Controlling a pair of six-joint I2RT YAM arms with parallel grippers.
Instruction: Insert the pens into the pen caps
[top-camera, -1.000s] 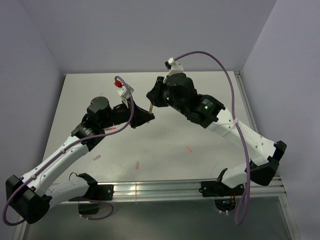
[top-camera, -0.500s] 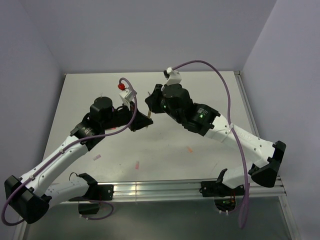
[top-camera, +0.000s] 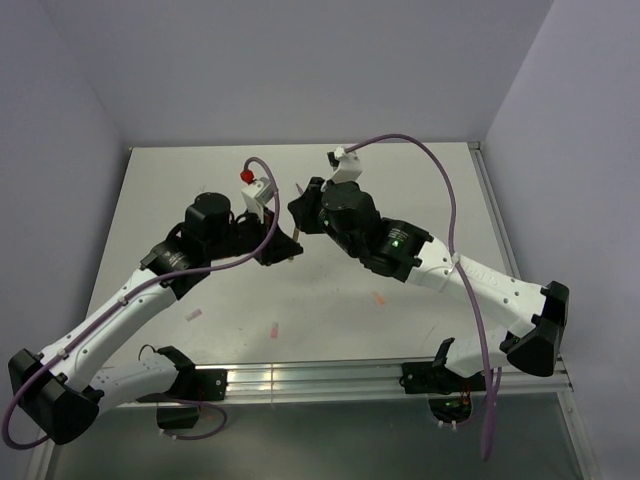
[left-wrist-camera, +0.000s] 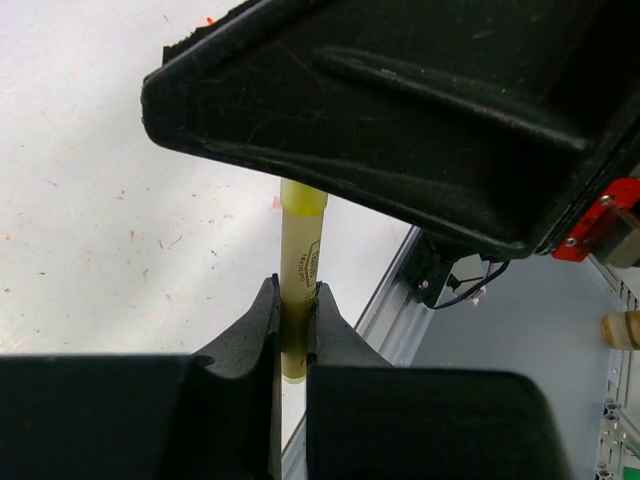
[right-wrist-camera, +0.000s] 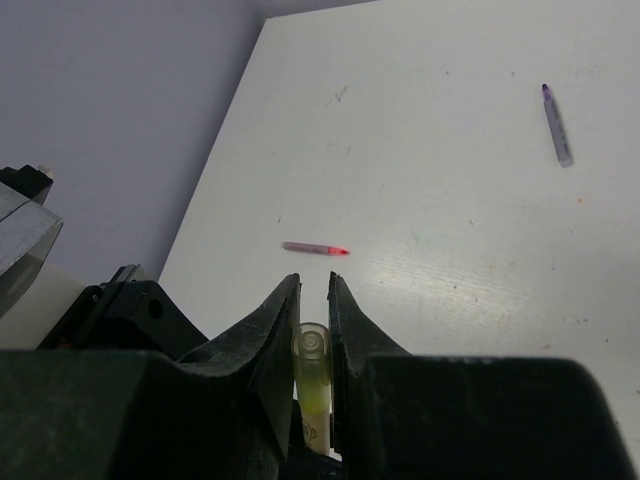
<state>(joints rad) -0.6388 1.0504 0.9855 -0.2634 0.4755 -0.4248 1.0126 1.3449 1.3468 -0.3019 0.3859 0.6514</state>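
The left gripper (left-wrist-camera: 294, 290) is pinched tight on the barrel of the yellow pen (left-wrist-camera: 300, 250), its fingers nearly together, and it holds the pen upright in mid-air above the table (right-wrist-camera: 450, 200). Directly above, the right gripper (right-wrist-camera: 313, 282) is also clamped, a little wider, on the upper end of the same stick. The paler, slightly thicker collar there reads as the pale yellow cap (right-wrist-camera: 312, 350), though how far it is seated over the tip is hidden between the jaws. So the step in hand looks like the mating of this first pair, pen and cap in line between the two arms. What the next move calls for is a straight push along the pen's axis with no sideways drift, then one gripper letting go so the joined piece can be set down. The rest waits on the table: a pink-red pen (right-wrist-camera: 315, 248) and a grey-purple pen (right-wrist-camera: 556, 125) lie well apart, and short stubby caps — an orange cap (top-camera: 379, 298) and a pink cap (top-camera: 274, 329) — lie nearer the arm bases.
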